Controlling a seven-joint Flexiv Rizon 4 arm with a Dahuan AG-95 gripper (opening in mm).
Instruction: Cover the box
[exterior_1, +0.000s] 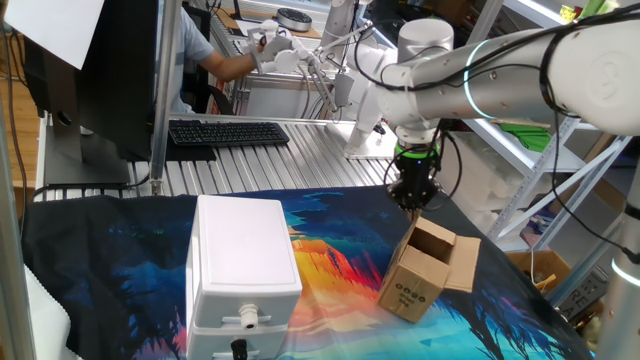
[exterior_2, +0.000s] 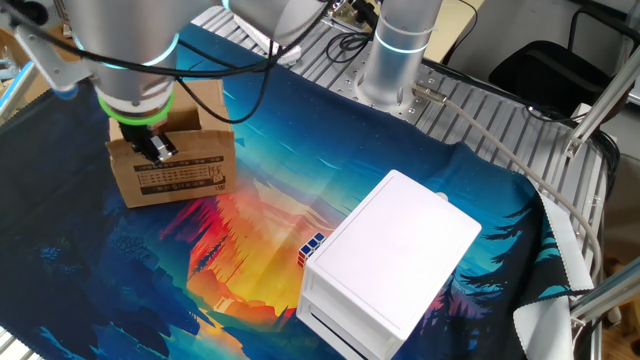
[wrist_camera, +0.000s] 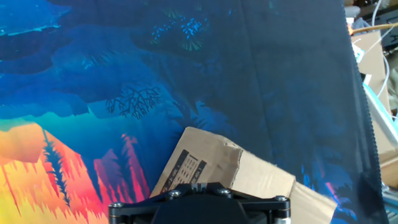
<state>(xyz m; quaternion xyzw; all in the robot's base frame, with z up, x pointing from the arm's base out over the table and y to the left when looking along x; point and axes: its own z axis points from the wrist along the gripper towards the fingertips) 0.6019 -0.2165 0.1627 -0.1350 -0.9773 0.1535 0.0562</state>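
Keyboard (exterior_1: 228, 132) on slatted aluminium table (exterior_1: 300, 160); shelving (exterior_1: 530, 120) behind.

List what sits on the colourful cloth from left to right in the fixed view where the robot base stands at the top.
Brown box with the gripper over it → small cube → white case.

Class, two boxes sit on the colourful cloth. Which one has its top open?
The small brown cardboard box, under the gripper, has its flaps standing open. The large white plastic box beside it is shut.
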